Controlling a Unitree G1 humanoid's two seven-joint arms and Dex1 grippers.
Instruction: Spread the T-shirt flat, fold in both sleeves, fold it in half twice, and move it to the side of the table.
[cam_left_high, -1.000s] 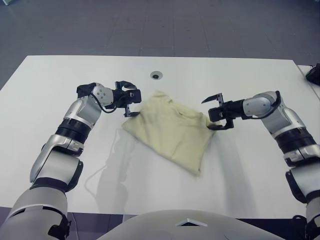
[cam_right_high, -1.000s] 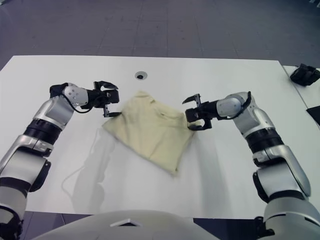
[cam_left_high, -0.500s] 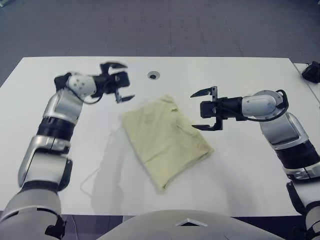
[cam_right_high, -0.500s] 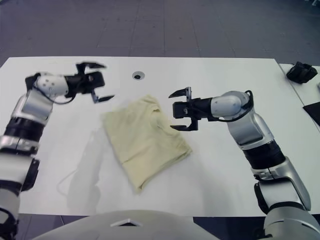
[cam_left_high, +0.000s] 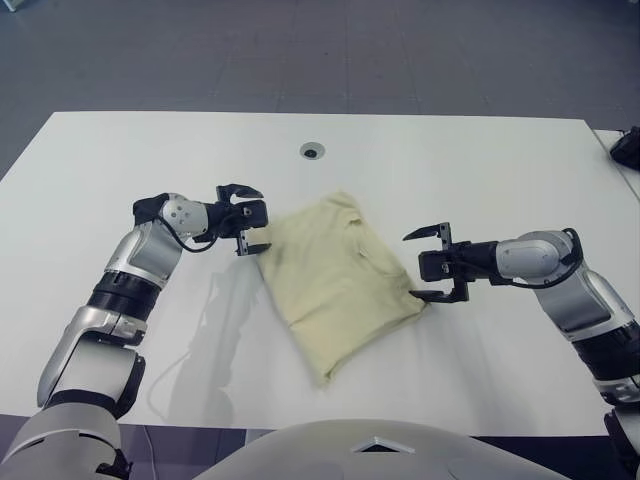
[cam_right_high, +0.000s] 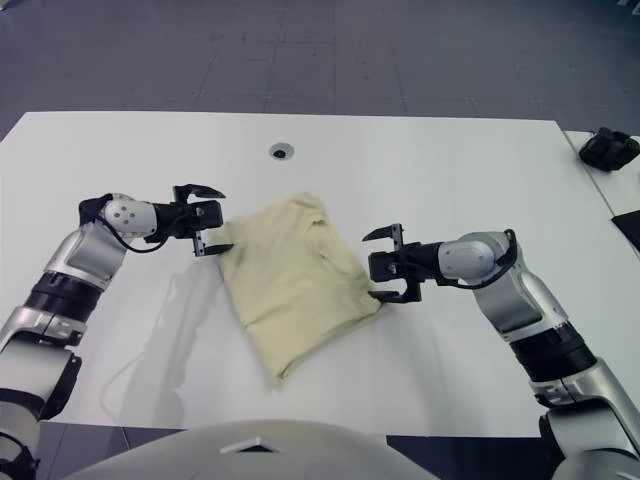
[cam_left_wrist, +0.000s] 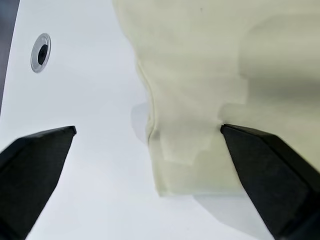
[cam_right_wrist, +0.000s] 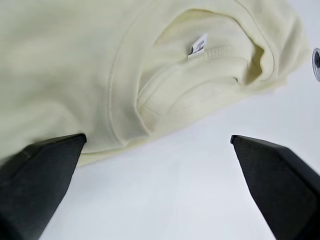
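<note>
Though it grips nothing, the left gripper (cam_left_high: 252, 218) stands open, its two dark fingers (cam_left_wrist: 35, 165) spread wide. Directly ahead of those fingertips lies the nearest corner of the T-shirt (cam_left_high: 335, 275). The lower finger's tip sits right at that corner, but whether it touches the cloth cannot be told. From the left wrist view the corner shows as a smooth piece of cloth, flat on the white table (cam_left_high: 480, 160).

Facing it from the opposite side, the right gripper (cam_left_high: 415, 265) is likewise open and empty-handed, one finger raised and the other low beside the shirt's corner on that side. Just in front of its fingers (cam_right_wrist: 40, 175) lies the collar (cam_right_wrist: 200, 60) with a small white label inside, turned upward on top of the folded cloth.

Between the two grippers, the pale yellow T-shirt lies as a compact folded packet, roughly rectangular and set askew. One long end reaches away from both grippers toward the near edge of the table.

Beyond the left gripper, farther across the table, is a round cable hole (cam_left_high: 313, 151), well apart from the shirt. Far out past the right arm, a small black object (cam_right_high: 608, 148) sits at the edge of the view.
</note>
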